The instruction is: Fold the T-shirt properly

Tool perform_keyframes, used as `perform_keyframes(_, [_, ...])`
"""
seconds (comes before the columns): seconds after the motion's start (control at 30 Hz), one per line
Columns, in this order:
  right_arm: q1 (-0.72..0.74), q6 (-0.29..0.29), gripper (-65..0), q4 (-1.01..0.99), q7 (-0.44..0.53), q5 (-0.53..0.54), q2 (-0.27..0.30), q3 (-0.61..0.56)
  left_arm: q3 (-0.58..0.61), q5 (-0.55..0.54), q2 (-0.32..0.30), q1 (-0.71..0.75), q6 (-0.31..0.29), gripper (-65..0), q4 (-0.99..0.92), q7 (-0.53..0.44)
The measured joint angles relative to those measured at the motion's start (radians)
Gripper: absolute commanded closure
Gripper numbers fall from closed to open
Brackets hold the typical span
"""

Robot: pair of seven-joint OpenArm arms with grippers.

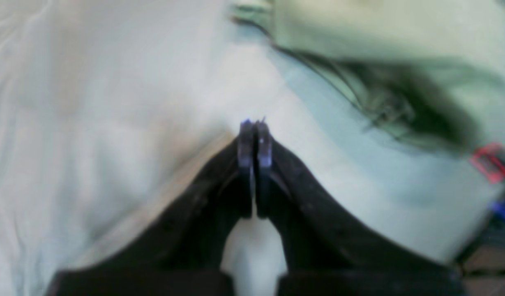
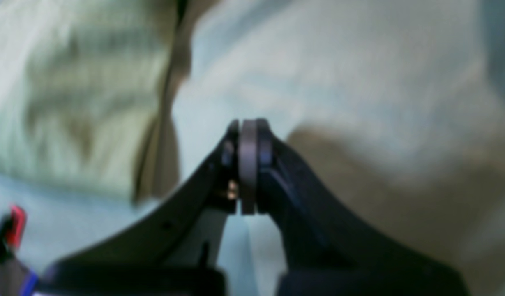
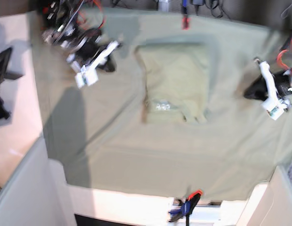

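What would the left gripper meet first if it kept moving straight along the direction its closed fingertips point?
Most likely the bare tablecloth. In the left wrist view the left gripper aims at plain cloth, with the T-shirt off to one side. The picture is blurred, so depth is uncertain.

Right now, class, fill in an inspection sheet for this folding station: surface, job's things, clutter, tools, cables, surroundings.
Surface: grey-green tablecloth, wrinkled, held by a clamp at the near edge.
Job's things: T-shirt folded into a rectangle mid-table, touched by neither arm.
Clutter: nothing seen.
Tools: left tool shut, empty; right tool shut, empty; both off to the sides.
Cables: red wires on the arms.
Surroundings: pale floor; images blurred.
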Motion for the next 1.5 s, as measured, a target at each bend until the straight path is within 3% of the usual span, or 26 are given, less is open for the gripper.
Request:
perform_keyframes(0.13, [-0.150, -0.004, 0.0, 0.111, 0.007, 0.000, 0.029, 0.026, -0.152, -0.041, -0.003, 0.209, 0.005, 0.0, 0.103, 0.059])
perform_keyframes(0.3, [-0.351, 0.006, 0.0, 0.214, 0.002, 0.026, 0.044, 0.027, -0.261, -0.071, -0.003, 0.447, 0.008, 0.0, 0.121, 0.055])
perform_keyframes(0.43, [-0.483, 0.000, 0.0, 0.257, 0.006, 0.032, 0.056, 0.030, -0.273, -0.054, 0.000, 0.623, 0.008, 0.0, 0.121, 0.060])
perform_keyframes(0.57, [-0.600, 0.002, 0.0, 0.259, 0.010, 0.055, 0.057, 0.030, -0.273, -0.012, 0.056, 0.747, 0.009, 0.0, 0.117, 0.053])
perform_keyframes(0.8, [-0.724, 0.002, 0.0, 0.140, 0.019, 0.056, 0.058, 0.030, -0.226, 0.059, 0.150, 0.838, 0.010, 0.0, -0.049, 0.047])
perform_keyframes(0.97, [-0.699, -0.007, 0.0, -0.122, 0.020, 0.056, 0.056, 0.030, -0.035, 0.237, 0.150, 0.775, 0.153, 0.0, -0.307, 0.014])
perform_keyframes(1.13, [-0.562, -0.048, 0.0, -0.418, 0.016, 0.010, 0.055, 0.030, 0.182, 0.365, 0.200, 0.572, 0.267, 0.0, -0.612, -0.021])
perform_keyframes(1.23, [-0.440, -0.094, 0.0, -0.599, -0.023, -0.014, 0.055, 0.030, 0.292, 0.427, 0.245, 0.387, 0.270, 0.0, -0.820, -0.024])
perform_keyframes(1.3, [-0.354, -0.100, 0.0, -0.718, -0.056, -0.019, 0.055, 0.030, 0.371, 0.464, 0.285, 0.249, 0.261, 0.0, -0.980, -0.095])
perform_keyframes(1.4, [-0.238, -0.104, 0.0, -0.888, -0.092, -0.035, 0.052, 0.030, 0.497, 0.534, 0.369, 0.037, 0.350, 0.0, -1.246, -0.167])
perform_keyframes(1.5, [-0.157, -0.102, 0.0, -1.012, -0.098, -0.036, 0.049, 0.031, 0.629, 0.510, 0.430, -0.100, 0.355, 0.0, -1.403, -0.179])
